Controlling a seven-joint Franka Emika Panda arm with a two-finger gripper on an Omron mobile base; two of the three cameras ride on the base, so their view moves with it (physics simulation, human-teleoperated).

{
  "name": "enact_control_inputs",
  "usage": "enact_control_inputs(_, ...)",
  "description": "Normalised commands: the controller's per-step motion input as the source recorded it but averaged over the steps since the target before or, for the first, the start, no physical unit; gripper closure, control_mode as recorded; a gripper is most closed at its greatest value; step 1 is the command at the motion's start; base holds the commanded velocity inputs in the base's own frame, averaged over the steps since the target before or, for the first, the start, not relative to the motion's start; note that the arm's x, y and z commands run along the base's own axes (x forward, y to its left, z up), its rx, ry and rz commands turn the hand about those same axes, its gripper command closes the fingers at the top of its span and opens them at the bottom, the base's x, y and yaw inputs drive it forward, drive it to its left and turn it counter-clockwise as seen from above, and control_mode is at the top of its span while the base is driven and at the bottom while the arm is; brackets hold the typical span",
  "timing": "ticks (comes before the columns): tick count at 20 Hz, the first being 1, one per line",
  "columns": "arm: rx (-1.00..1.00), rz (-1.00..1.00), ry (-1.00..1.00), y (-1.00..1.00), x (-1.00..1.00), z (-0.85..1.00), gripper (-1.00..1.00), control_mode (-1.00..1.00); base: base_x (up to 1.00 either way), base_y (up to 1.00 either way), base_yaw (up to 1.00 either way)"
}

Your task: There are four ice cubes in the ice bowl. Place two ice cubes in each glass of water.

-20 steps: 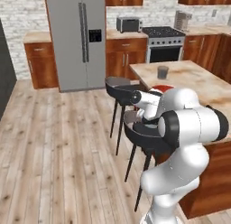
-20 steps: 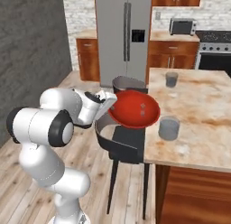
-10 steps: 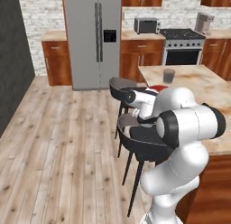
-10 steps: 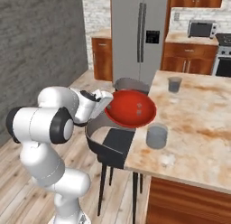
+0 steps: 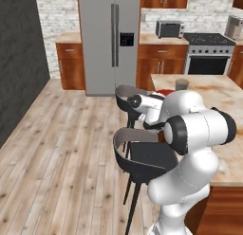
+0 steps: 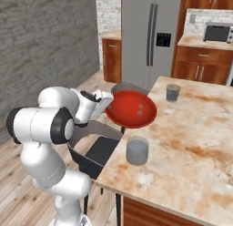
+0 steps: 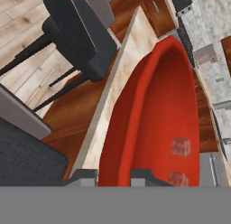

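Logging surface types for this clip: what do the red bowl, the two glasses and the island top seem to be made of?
Red bowl: opaque, smooth, evenly red with a soft sheen, so plastic or glazed ceramic; can't tell which. Near glass and far glass: grey, translucent, so glass or clear plastic. Island top: polished beige stone look, with mottled rusty veining.

The arm (image 5: 190,149) is built of fat, rounded white shells with a smooth, slightly glossy finish. Where two shells meet, a dark grey to black ring bands the joint (image 6: 59,125), seen as a flat round cap on the big elbow segment. The lowest segment widens into a bulbous white pedestal. Behind the tool (image 6: 108,105) the wrist narrows to a slimmer white housing with a small dark round end cap (image 5: 134,102). The tool's two fingertips (image 7: 85,177) are small, blocky and dark grey, with flat tops. No cables, screws or printed markings can be made out.
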Motion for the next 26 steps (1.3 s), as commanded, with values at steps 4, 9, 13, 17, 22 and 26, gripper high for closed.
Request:
enact_control_inputs(4,0.0,0.0,0.0,0.0,0.0,0.0,1.0,1.0,0.16,-0.05,0.04)
enact_control_inputs(9,0.0,0.0,0.0,0.0,0.0,0.0,1.0,1.0,0.0,0.0,0.0)
enact_control_inputs(13,0.0,0.0,0.0,0.0,0.0,0.0,1.0,1.0,0.0,0.0,0.0)
enact_control_inputs(17,0.0,0.0,0.0,0.0,0.0,0.0,1.0,-1.0,0.0,0.0,0.0)
enact_control_inputs(22,0.0,0.0,0.0,0.0,0.0,0.0,1.0,-1.0,0.0,0.0,0.0)
enact_control_inputs(26,0.0,0.0,0.0,0.0,0.0,0.0,1.0,-1.0,0.0,0.0,0.0)
